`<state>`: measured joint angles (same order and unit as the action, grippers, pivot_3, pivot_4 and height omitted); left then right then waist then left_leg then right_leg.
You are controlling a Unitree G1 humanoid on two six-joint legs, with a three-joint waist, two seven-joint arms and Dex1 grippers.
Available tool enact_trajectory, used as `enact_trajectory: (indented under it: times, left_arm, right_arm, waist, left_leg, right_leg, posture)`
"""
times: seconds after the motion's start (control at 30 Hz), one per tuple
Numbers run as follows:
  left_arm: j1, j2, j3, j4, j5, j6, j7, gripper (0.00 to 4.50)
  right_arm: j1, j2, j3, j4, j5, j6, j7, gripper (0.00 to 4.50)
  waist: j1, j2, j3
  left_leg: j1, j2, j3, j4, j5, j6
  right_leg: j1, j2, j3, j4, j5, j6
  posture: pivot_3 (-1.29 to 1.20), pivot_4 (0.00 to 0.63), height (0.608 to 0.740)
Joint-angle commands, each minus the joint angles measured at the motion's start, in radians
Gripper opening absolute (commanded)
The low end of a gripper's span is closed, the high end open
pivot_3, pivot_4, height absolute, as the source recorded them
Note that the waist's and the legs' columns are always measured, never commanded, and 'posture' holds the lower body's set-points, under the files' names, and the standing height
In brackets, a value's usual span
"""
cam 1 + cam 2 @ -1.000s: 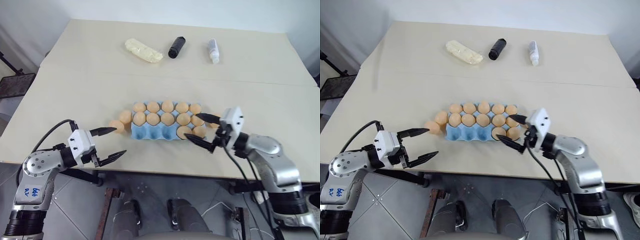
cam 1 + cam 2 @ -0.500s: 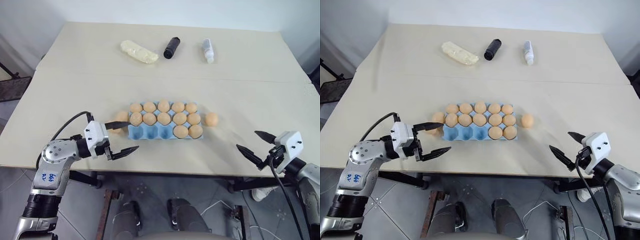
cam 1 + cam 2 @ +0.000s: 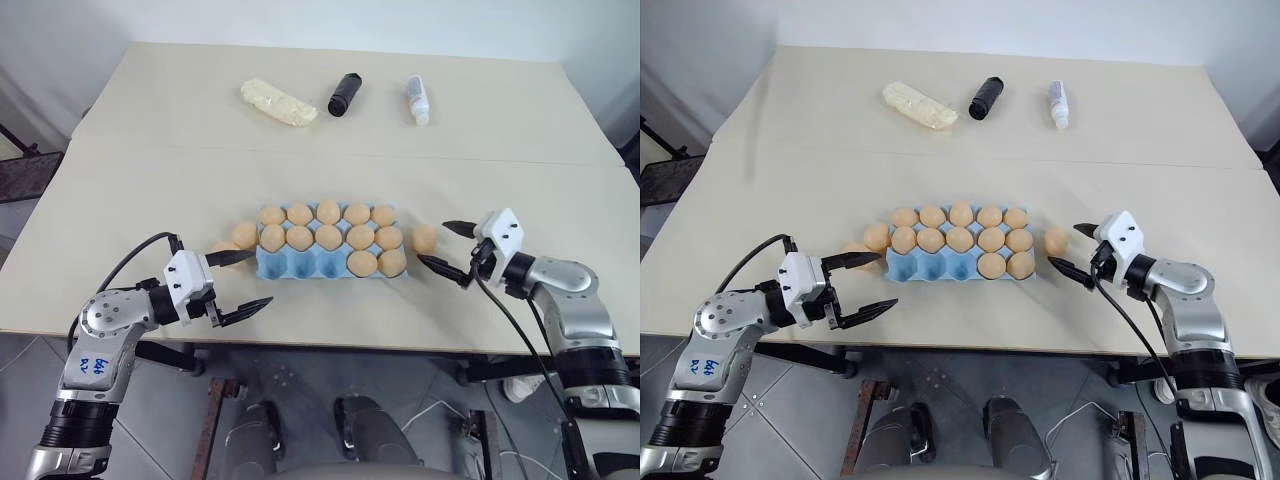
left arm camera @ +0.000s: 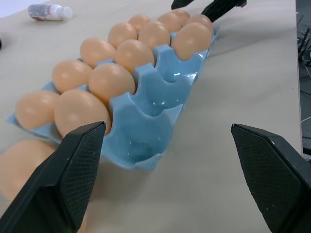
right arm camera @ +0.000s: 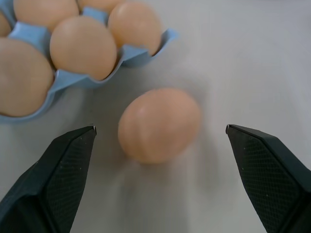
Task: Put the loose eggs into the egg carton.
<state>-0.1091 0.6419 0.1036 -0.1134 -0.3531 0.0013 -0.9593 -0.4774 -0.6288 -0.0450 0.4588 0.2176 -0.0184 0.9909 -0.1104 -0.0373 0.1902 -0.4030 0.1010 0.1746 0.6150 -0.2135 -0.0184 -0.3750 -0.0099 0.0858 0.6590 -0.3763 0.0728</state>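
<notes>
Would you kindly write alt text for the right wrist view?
One loose egg lies on the beige table between the open black fingers of the right tool, untouched. Just beyond it is a corner of the light blue egg carton, its cups filled.

We see even, bright, diffuse light; soft shadows under tan-orange oval egg [image 5: 159, 124], slightly blurred; no glare.

From the head I look steeply down over the whole table [image 3: 120, 200] through both eyes, while my two wrist cameras sit low and close, facing each other across the egg carton [image 4: 160, 82] they share.
</notes>
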Motion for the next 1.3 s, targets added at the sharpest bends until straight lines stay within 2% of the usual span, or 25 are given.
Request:
enact_trajectory:
  times: [0.03,0.07,0.17,0.3,0.37,0.5,0.63,0.77,0.87,1.03,1.23,1.3]
  left_arm:
    - [0.019,0.011,0.038,-0.058,-0.017,0.003,0.017,4.37]
    - [0.021,0.010,0.040,-0.061,-0.017,0.005,0.021,4.37]
    - [0.037,0.007,0.048,-0.079,-0.017,0.012,0.033,4.50]
    - [0.043,0.007,0.050,-0.086,-0.018,0.016,0.040,4.50]
    - [0.044,0.007,0.053,-0.085,-0.018,0.016,0.040,4.50]
    - [0.048,0.009,0.060,-0.080,-0.018,0.014,0.041,4.50]
    - [0.051,0.010,0.082,-0.061,-0.022,0.017,0.050,4.50]
    - [0.045,0.008,0.106,-0.030,-0.030,0.022,0.057,4.50]
    - [0.042,0.008,0.107,-0.012,-0.026,0.021,0.053,4.50]
    - [0.045,0.007,0.100,0.001,-0.024,0.021,0.048,4.50]
    - [0.057,0.008,0.105,-0.016,-0.027,0.031,0.054,4.50]
    - [0.064,0.008,0.109,-0.023,-0.027,0.035,0.057,4.50]
  right_arm:
    - [-0.075,0.015,-0.002,0.111,-0.010,-0.083,0.038,4.50]
    - [-0.090,0.021,-0.003,0.133,-0.010,-0.095,0.044,4.50]
    - [-0.150,0.054,0.003,0.203,-0.013,-0.139,0.068,3.92]
    - [-0.162,0.056,-0.002,0.222,-0.016,-0.157,0.088,2.51]
    - [-0.154,0.042,-0.010,0.202,-0.009,-0.146,0.096,2.05]
    - [-0.133,0.005,-0.028,0.126,0.009,-0.104,0.112,2.05]
    - [-0.115,-0.011,-0.048,-0.069,0.088,0.024,0.128,2.05]
    - [-0.080,0.027,-0.010,-0.328,0.176,0.194,0.111,2.05]
    - [-0.059,0.087,0.054,-0.457,0.187,0.258,0.075,2.05]
    - [-0.042,0.198,0.143,-0.477,0.145,0.249,0.024,2.05]
    - [-0.033,0.257,0.204,-0.448,0.117,0.240,0.011,2.05]
    - [-0.027,0.252,0.210,-0.444,0.112,0.248,0.017,2.58]
  waist:
    - [-0.001,0.000,0.000]
    - [-0.001,0.000,0.000]
    - [-0.006,0.000,0.000]
    - [-0.006,0.001,0.000]
    - [-0.003,0.001,0.000]
    - [-0.002,0.001,0.000]
    - [-0.005,0.001,0.001]
    - [-0.008,0.001,0.001]
    - [-0.006,0.001,0.000]
    - [0.000,0.001,0.001]
    - [0.002,0.001,0.000]
    - [0.002,0.001,0.000]
  left_leg:
    - [0.000,0.000,0.000,0.000,0.000,0.000]
    - [0.000,0.000,0.000,0.001,0.000,0.000]
    - [0.000,0.000,0.000,0.001,0.000,0.000]
    - [0.001,0.000,0.000,0.001,0.000,0.000]
    - [0.000,0.000,0.000,0.001,0.000,0.000]
    - [0.000,0.000,0.000,0.001,0.000,0.000]
    - [0.000,0.000,-0.001,0.001,0.000,0.000]
    - [0.001,0.001,-0.001,0.000,0.000,-0.001]
    - [0.000,0.002,-0.001,0.000,0.000,-0.001]
    - [-0.001,0.001,-0.001,0.000,0.000,-0.001]
    - [-0.002,0.000,-0.001,0.000,-0.001,-0.001]
    - [-0.002,0.000,-0.001,0.000,-0.001,-0.001]
  right_leg:
    - [0.000,0.000,0.000,0.000,0.000,0.000]
    - [0.000,0.000,0.000,0.001,0.000,0.000]
    - [0.000,0.000,0.000,0.002,0.000,0.000]
    - [0.000,0.000,0.000,0.002,0.000,0.000]
    - [0.000,0.000,0.000,0.002,0.000,0.000]
    - [0.000,-0.001,0.000,0.002,0.000,0.000]
    - [0.000,0.000,0.000,0.002,0.000,0.000]
    - [0.000,0.001,0.000,0.002,0.000,0.000]
    - [0.000,0.001,-0.001,0.002,0.000,-0.001]
    - [-0.001,0.000,-0.001,0.002,0.000,-0.001]
    - [-0.001,-0.001,-0.002,0.001,0.000,-0.001]
    - [-0.001,-0.001,-0.002,0.001,0.000,-0.001]
  posture:
    - [0.00,0.150,0.740]
    - [0.00,0.150,0.740]
    - [0.00,0.150,0.740]
    - [0.00,0.150,0.740]
    - [0.00,0.150,0.740]
    - [0.00,0.150,0.740]
    - [0.00,0.150,0.740]
    - [0.00,0.150,0.740]
    - [0.00,0.150,0.740]
    - [0.00,0.150,0.740]
    - [0.00,0.150,0.740]
    - [0.00,0.150,0.740]
